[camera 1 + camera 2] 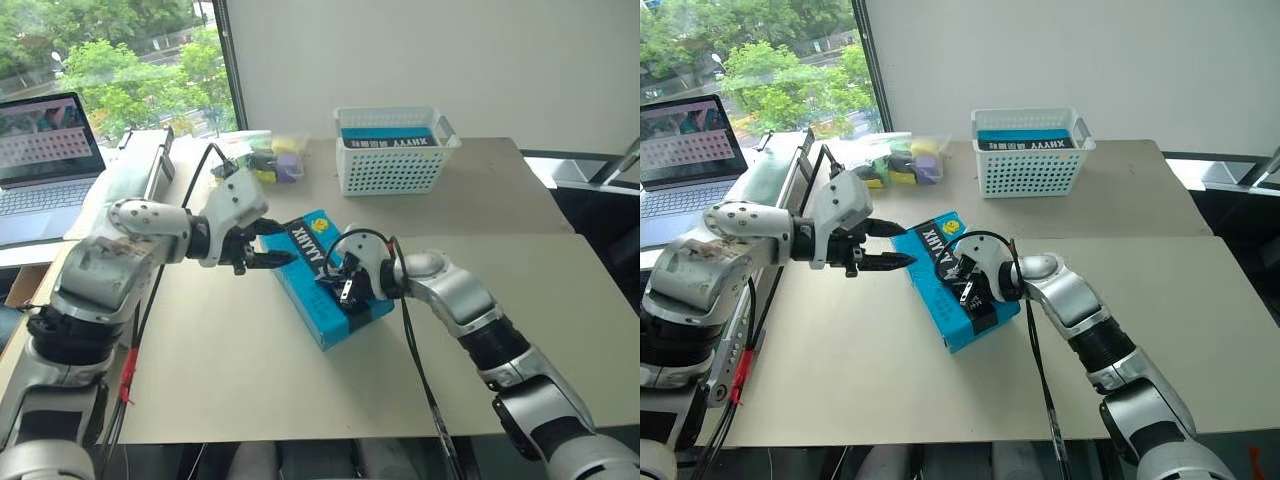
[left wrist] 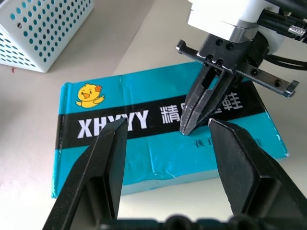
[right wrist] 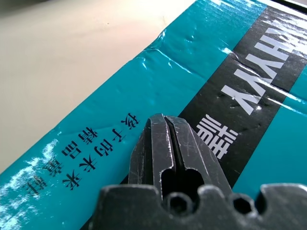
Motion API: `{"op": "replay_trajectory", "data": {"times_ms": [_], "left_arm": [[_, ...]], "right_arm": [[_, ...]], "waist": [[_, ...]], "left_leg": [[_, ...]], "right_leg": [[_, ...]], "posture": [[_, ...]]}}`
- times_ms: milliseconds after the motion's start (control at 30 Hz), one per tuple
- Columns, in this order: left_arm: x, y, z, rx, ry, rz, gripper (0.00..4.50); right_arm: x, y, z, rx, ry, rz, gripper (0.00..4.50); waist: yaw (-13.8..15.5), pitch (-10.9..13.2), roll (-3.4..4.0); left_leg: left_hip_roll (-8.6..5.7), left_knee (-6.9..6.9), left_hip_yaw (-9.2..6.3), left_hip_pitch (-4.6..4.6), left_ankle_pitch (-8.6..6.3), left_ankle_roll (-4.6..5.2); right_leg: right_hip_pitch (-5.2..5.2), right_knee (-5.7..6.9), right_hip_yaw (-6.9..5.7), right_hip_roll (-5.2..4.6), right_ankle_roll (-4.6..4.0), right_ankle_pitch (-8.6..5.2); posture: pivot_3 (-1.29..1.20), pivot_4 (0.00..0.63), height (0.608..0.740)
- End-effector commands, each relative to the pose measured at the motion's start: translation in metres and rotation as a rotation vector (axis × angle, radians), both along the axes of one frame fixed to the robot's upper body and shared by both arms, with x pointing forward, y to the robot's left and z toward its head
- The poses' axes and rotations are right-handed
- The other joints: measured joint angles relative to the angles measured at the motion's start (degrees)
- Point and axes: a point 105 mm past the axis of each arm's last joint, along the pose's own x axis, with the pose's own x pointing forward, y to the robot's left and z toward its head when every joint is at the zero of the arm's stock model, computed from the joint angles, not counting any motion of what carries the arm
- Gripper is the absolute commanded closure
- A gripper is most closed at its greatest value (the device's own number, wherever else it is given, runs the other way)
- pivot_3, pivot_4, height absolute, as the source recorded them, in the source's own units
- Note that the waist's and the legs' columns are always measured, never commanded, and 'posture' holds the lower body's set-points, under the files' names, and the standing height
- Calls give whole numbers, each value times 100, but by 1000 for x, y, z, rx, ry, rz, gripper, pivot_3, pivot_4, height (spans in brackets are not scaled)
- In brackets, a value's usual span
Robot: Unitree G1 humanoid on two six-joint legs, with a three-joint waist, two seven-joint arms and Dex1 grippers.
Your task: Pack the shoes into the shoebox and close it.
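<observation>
A pale beige table [image 1: 480, 300] stands by a white wall and a window with green trees outside. On it the blue shoebox [image 1: 300, 290] lies closed, lid up, set at a slant near the middle of the tabletop, its black band of white lettering and small yellow duck emblem facing up. The right gripper [image 2: 188, 128] has its two fingers pressed tightly together, tips resting on the lid's black band. The left gripper [image 1: 268, 243] hovers just beside the box's far end with its fingers spread apart, holding nothing. A white perforated basket [image 1: 392, 165] sits further back, a laptop [image 1: 45, 160] off to the left.
</observation>
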Motion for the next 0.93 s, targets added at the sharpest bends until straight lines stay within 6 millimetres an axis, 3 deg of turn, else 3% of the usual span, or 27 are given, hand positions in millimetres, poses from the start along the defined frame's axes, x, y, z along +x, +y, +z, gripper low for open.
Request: {"op": "replay_trajectory", "data": {"times_ms": [33, 100, 200, 267, 333, 467, 600, 767, 933], "left_arm": [[-7, -2, 10, -21, -59, -29, 1639], [-5, -1, 9, -29, -77, -8, 1639], [-7, -2, 7, -52, -68, -18, 1639], [-9, -3, 8, -81, -69, -23, 1639], [-10, -5, 9, -109, -65, -16, 1639], [-15, -4, 8, -160, -33, -7, 1639], [-22, -2, 2, -167, -11, -13, 1639], [-22, -3, 4, -215, 5, -6, 1639], [-16, -1, 2, -205, -13, 15, 1639]], "right_arm": [[-3, -22, -27, -95, 108, -78, 4433], [-4, -18, 7, 20, 98, -71, 4433], [-16, -28, 73, 196, 66, -14, 4433], [-24, -39, 91, 207, 41, 6, 4433], [-31, -51, 97, 185, 29, 9, 4433], [-43, -79, 101, 82, -4, -3, 4433], [-51, -95, 107, 33, -41, -1, 4433], [-43, -111, 119, 25, -98, -54, 4433], [-38, -115, 114, 22, -105, -80, 4433]], "waist": [[8, 0, -1], [43, 1, 1], [145, 9, 4], [180, 11, 8], [210, 12, 8], [237, 16, 10], [210, 17, 10], [196, 20, 9], [185, 21, 9]], "left_leg": [[0, -7, 1, 25, -1, 0], [0, -15, 0, 37, -2, -1], [0, -16, -7, -2, -2, -1], [-5, -5, -9, -75, -1, 0], [-9, 10, -16, -133, -1, 0], [-8, 5, -13, -138, -6, 8], [-8, 5, -9, -139, -6, 9], [-8, 6, -9, -132, -6, 8], [-9, 6, -8, -123, -6, 8]], "right_leg": [[27, -13, -1, -1, 19, -12], [41, -24, -2, -2, 27, -19], [7, -24, -7, -2, -10, 3], [-66, -14, -6, -6, -12, 5], [-114, -4, -11, -9, -12, 6], [-114, -24, -13, -10, -9, 4], [-110, -33, -10, -10, -8, 4], [-103, -32, -11, -10, -8, 4], [-94, -32, -11, -11, -8, 4]], "posture": [[0, 150, 740], [0, 150, 740], [0, 150, 740], [0, 150, 740], [0, 150, 740], [0, 150, 740], [0, 150, 740], [0, 150, 740], [0, 150, 740]]}}
